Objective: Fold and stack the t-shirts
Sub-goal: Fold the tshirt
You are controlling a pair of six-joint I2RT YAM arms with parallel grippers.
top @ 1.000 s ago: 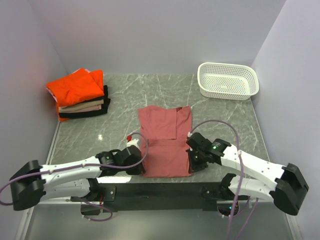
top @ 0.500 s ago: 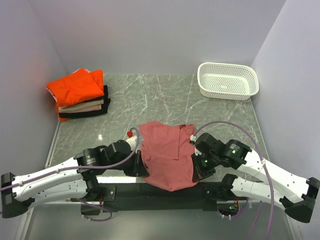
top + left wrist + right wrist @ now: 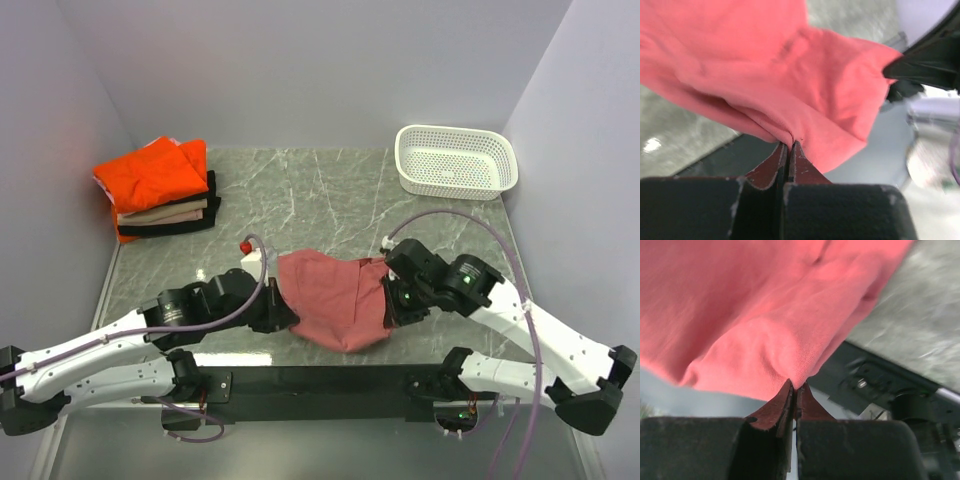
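Salmon cotton, thin and floppy: the shirt [image 3: 335, 305] hangs between the two arms, up off the grey marble table [image 3: 330, 190] near its front edge, sagging in the middle like a hammock. The left gripper [image 3: 789, 149] is pinched tight on a fold at one side and the right gripper [image 3: 795, 388] is pinched tight on the opposite edge. Each one has only a small nip of cloth between its tips

My guess is this thing weighs next to nothing and has zero stiffness, so it'll drape, bunch and swing wherever the arms go. It's not fragile, but with bites that small a hard tug could pull it free. The side edges are the right places to hold it, kept level so the fold lands square

Room-wise, the middle of the table beyond the shirt looks open. The stack [image 3: 165, 200] of folded ones (orange on top, then beige and black) sits in the far left corner, well apart. The white basket [image 3: 457, 160] is in the far right corner. The walls [image 3: 60, 150] are close on both sides, and the low belly of the cloth hangs near the black rail [image 3: 320, 380] at the front, which could snag it
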